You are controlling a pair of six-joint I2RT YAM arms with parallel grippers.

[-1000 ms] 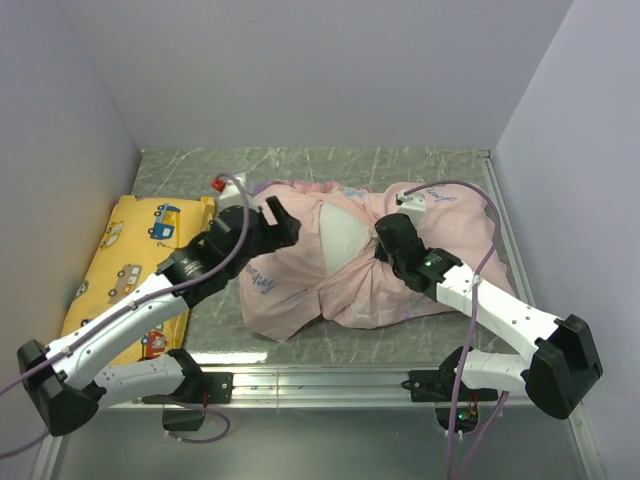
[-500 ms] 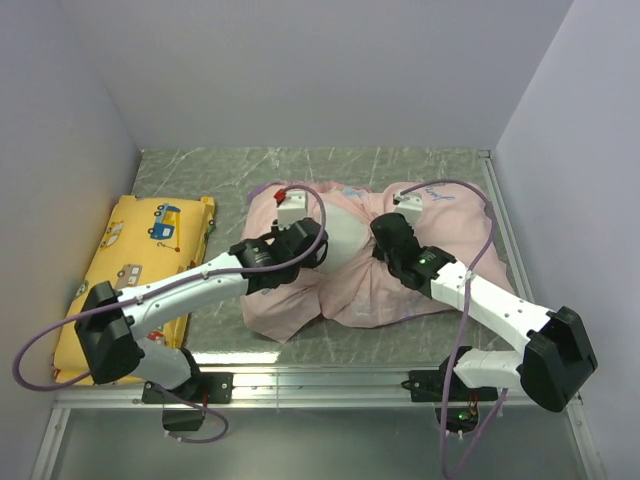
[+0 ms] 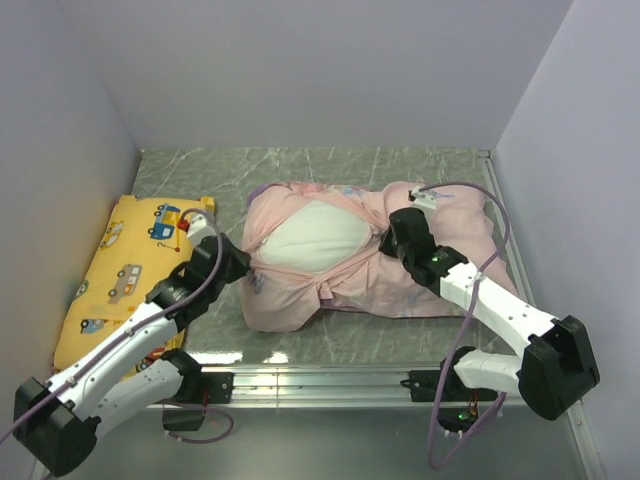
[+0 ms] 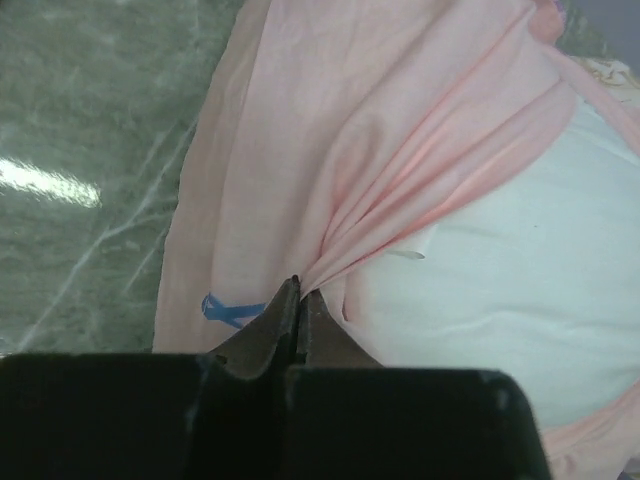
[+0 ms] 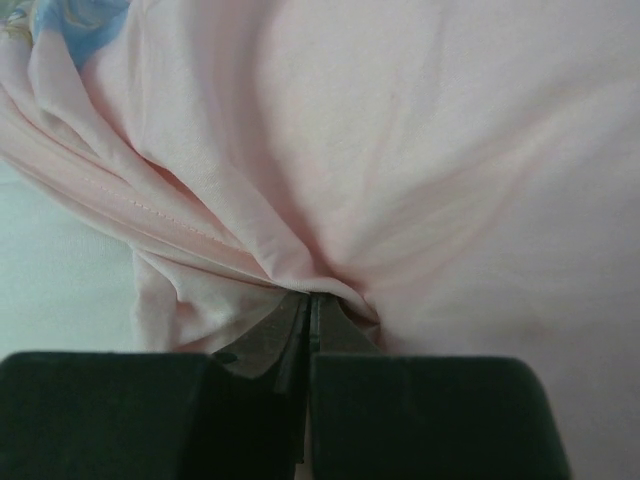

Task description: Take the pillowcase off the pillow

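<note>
The pillowcase (image 3: 420, 285) lies pale pink side out across the middle of the table, its mouth stretched wide. Through that mouth shows the white pillow (image 3: 312, 236). My left gripper (image 3: 243, 266) is at the mouth's left edge, and in the left wrist view the left gripper (image 4: 298, 290) is shut on a pinched fold of the pillowcase (image 4: 330, 130), with the pillow (image 4: 500, 280) just to its right. My right gripper (image 3: 386, 236) is at the mouth's right edge. In the right wrist view the right gripper (image 5: 312, 298) is shut on bunched pillowcase (image 5: 430, 150) fabric.
A yellow cushion (image 3: 125, 270) printed with vehicles lies along the left wall, under the left arm. Grey walls close the table (image 3: 330, 165) in on the left, back and right. A metal rail (image 3: 330, 380) runs along the near edge.
My left gripper came off the pillow's middle, shut on the pillowcase's left edge and drew it left. The mouth is wider and more white pillow shows. The right gripper kept its hold.
</note>
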